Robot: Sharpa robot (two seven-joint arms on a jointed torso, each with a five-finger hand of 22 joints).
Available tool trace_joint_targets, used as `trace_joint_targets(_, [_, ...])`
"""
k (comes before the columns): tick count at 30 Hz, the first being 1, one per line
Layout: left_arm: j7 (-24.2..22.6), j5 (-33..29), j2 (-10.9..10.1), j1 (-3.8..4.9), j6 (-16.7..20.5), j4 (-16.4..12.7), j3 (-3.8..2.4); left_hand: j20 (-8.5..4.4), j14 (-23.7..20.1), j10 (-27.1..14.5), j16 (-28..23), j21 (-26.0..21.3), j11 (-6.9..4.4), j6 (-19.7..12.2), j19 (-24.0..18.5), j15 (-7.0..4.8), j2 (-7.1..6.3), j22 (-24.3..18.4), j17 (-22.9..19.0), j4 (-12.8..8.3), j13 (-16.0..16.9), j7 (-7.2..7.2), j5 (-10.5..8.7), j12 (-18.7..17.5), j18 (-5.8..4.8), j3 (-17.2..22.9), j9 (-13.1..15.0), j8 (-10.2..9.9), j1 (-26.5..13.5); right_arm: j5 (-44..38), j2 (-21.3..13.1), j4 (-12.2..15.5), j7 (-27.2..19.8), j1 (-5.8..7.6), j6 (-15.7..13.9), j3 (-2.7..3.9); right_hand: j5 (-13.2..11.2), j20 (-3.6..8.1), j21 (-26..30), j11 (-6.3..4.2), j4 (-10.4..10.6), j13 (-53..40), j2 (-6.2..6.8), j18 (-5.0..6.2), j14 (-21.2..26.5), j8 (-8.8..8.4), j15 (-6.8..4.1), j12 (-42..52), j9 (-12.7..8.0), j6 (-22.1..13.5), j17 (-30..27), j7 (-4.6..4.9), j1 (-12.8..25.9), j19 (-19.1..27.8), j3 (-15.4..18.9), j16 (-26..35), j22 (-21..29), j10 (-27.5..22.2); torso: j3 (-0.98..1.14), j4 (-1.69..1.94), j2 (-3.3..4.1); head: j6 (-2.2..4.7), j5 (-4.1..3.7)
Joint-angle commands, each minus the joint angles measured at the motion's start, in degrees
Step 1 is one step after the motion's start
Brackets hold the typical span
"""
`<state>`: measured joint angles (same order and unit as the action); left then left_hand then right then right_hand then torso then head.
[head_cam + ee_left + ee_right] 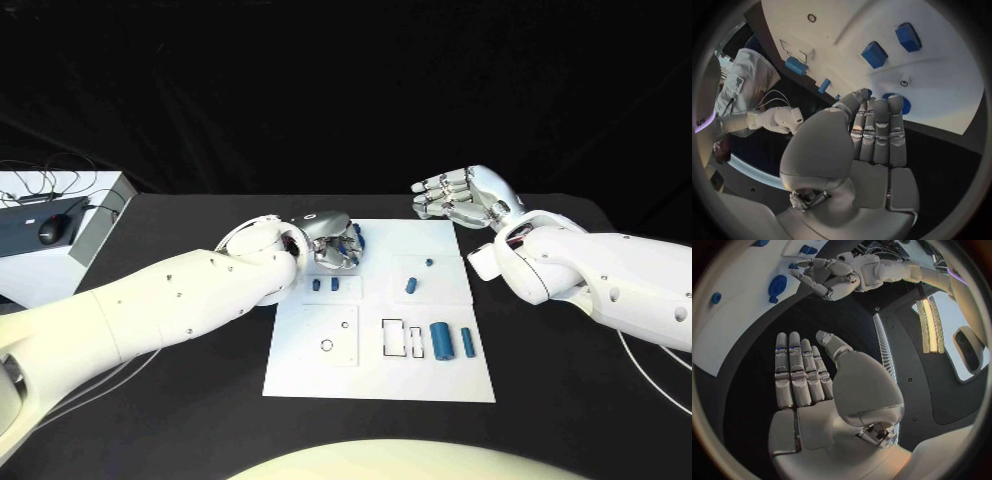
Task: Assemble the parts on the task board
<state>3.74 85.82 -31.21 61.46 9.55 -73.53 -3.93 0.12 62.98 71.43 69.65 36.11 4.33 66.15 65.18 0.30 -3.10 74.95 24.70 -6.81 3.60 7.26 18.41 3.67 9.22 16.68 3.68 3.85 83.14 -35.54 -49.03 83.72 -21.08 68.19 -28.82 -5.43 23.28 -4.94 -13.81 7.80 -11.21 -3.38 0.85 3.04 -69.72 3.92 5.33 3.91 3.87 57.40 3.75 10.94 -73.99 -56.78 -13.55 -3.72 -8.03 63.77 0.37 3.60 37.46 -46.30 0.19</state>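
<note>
Black bench surface carries a white task board [378, 375] at centre. Fingers [879, 130] of the left hand [332, 243] are seen closed on a small blue part, over the board's 11 o'clock corner beside a round blue part [902, 103]. The right hand [464, 195], open and empty, is held off the board at 1 o'clock. Moving the held part is judged next, calling for a steady grip. No writing is legible.

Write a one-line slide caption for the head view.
Left hand reaches over the task board's far edge among blue parts while the right hand waits off the board.
</note>
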Motion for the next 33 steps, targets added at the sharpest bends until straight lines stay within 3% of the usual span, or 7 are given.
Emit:
trace_joint_targets(1, [-0.1,-2.1,-1.3,-0.01,-0.9,-1.7,-0.59,0.37,0.1,-0.2,-0.3,0.1,0.04,-0.1,-0.2,0.12,-0.04,0.7,0.1,-0.2,0.0,0.08,0.08,0.0,1.03,0.0,0.0,-0.3,-0.6,-0.2,0.0,0.0,-0.8,-0.01,0.4,0.04,0.1,-0.07,-0.2,0.19,0.3,0.1,0.58,0.18,0.0,-0.3,0.34,-0.1,-0.1,0.1,0.0,0.31,0.0,0.4,-0.1,0.2,0.1,0.0,0.01,0.07,-0.06,-0.02,0.01])
trace_joint_targets(7, [0.5,-2.7,-4.3,-0.01,-2.0,-4.1,-1.56,0.43,0.1,-0.3,-0.4,0.1,0.07,-0.1,-0.3,0.13,-0.11,0.7,0.2,-0.1,0.0,0.11,0.09,0.0,1.08,-0.1,0.0,-0.3,-0.6,-0.2,-0.1,-0.1,-0.8,-0.02,0.4,0.04,0.1,-0.07,-0.2,0.19,0.3,0.1,0.58,0.18,0.0,-0.3,0.34,-0.1,-0.1,0.1,0.0,0.31,0.0,0.4,-0.1,0.2,0.1,0.0,-0.03,0.06,-0.02,-0.01,0.04])
trace_joint_targets(15, [0.9,-2.7,-6.7,-0.07,-2.8,-5.1,-1.82,0.52,0.0,-0.4,-0.4,0.0,0.08,-0.1,-0.4,0.16,-0.19,0.7,0.3,0.1,0.0,0.08,0.1,0.0,1.1,-0.2,0.0,-0.3,-0.7,-0.2,-0.1,-0.1,-0.8,-0.02,0.4,0.04,0.2,-0.08,-0.2,0.19,0.5,0.1,0.64,0.15,0.1,-0.31,0.34,-0.1,-0.1,0.1,0.0,0.28,0.0,0.4,-0.2,0.2,0.3,-0.1,-0.03,0.0,0.03,-0.17,0.12])
trace_joint_targets(33, [0.2,0.3,-6.4,-0.81,-1.5,-2.5,-1.37,0.65,-0.1,-0.5,-0.5,0.0,0.15,-0.3,-0.4,0.19,-0.32,0.7,0.5,0.1,0.0,0.15,0.11,0.0,1.26,0.0,0.0,-0.3,-0.5,-0.2,0.0,-0.1,-0.8,-0.02,0.5,0.03,0.2,-0.08,-0.2,0.19,0.5,0.1,0.64,0.15,0.1,-0.31,0.34,-0.1,-0.1,0.1,0.0,0.28,0.0,0.4,-0.2,0.2,0.3,-0.1,0.01,-0.09,0.03,-0.31,0.17])
